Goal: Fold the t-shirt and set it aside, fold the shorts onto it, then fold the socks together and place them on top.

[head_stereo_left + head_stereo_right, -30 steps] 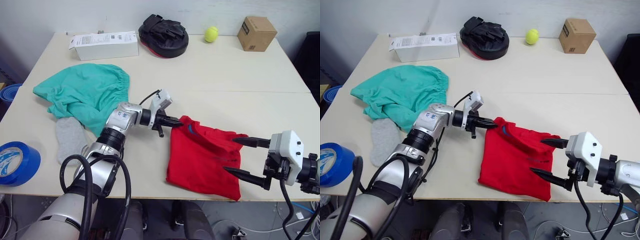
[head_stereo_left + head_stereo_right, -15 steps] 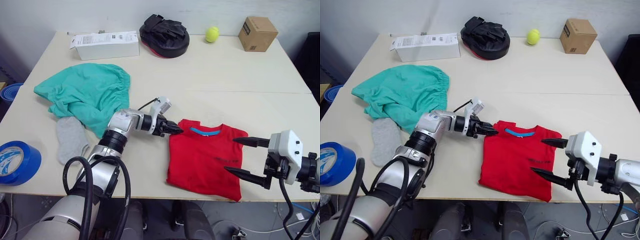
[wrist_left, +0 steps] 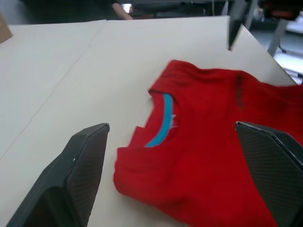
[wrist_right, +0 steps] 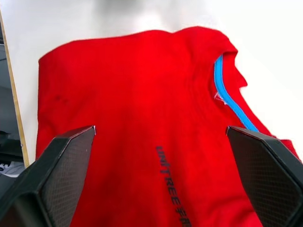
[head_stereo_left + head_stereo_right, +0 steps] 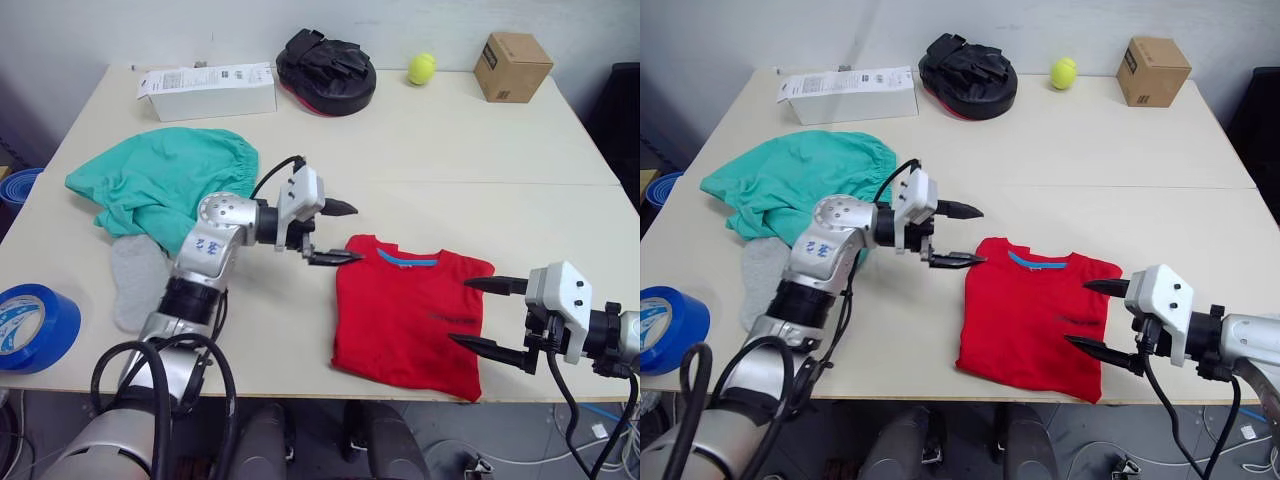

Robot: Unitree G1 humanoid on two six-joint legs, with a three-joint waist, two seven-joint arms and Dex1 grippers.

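T-shirt (image 5: 408, 315) lies folded — both grippers (image 5: 334, 233) (image 5: 488, 314) open, empty.

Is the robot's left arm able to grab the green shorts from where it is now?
Probably yes. The soft teal-green shorts lie uncovered right beside the left arm, and the left gripper has open, empty fingers, though it points toward the bright red t-shirt.

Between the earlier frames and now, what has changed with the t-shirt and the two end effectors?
The left end effector has let go of the t-shirt at its collar, opened and drawn back toward the shorts. The shirt, bunched a second ago, now lies flat with the blue neckline showing. The right end effector stays open at the shirt's right edge. Shorts, sock and other table items are unmoved.
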